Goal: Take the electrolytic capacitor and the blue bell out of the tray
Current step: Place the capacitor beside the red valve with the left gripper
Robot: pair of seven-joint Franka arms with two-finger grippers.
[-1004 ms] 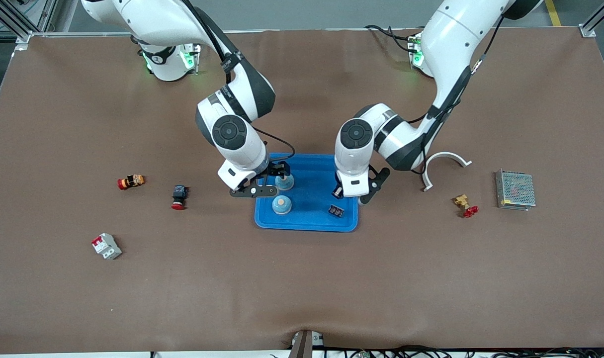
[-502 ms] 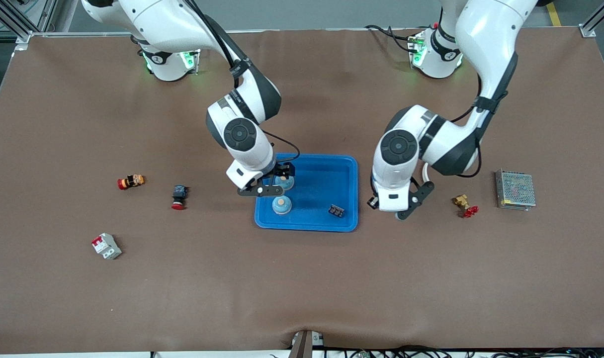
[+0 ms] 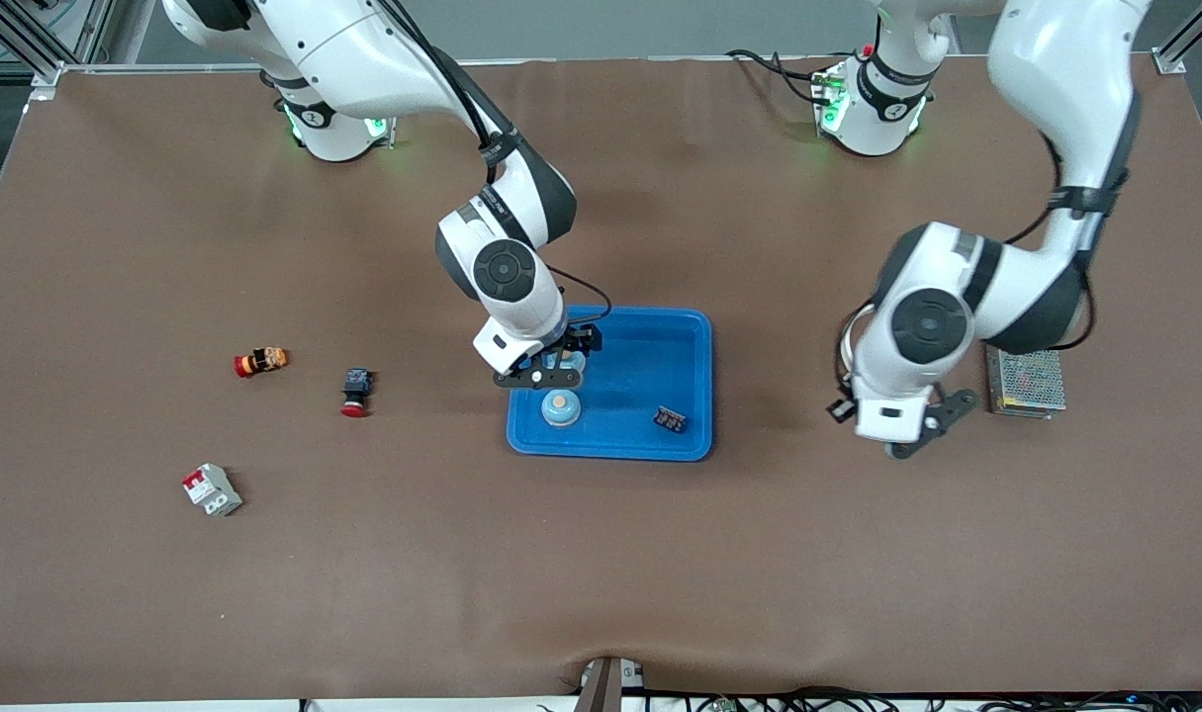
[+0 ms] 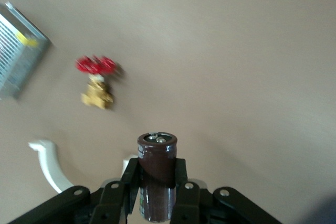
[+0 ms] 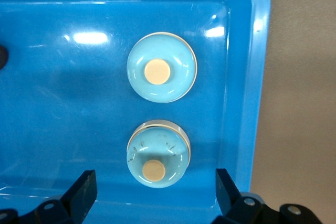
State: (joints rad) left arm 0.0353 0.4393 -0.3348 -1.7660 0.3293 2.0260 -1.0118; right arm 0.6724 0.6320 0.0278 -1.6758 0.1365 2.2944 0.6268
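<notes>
Capacitor (image 4: 156, 174) removal is the step in hand: your left gripper (image 4: 157, 192) pinches it lying on its side, clear of the tray (image 3: 680, 331) and over bare table near the mesh box (image 3: 1028, 381), the valve (image 4: 97, 85) and the white bracket (image 4: 47, 163); you need only lower it onto a free patch and let go. Your right gripper (image 5: 152, 192) hangs spread over the tray corner nearest its own base, straddling one of two blue bells (image 5: 157, 153), so next comes a straight descent and a squeeze on that dome.
</notes>
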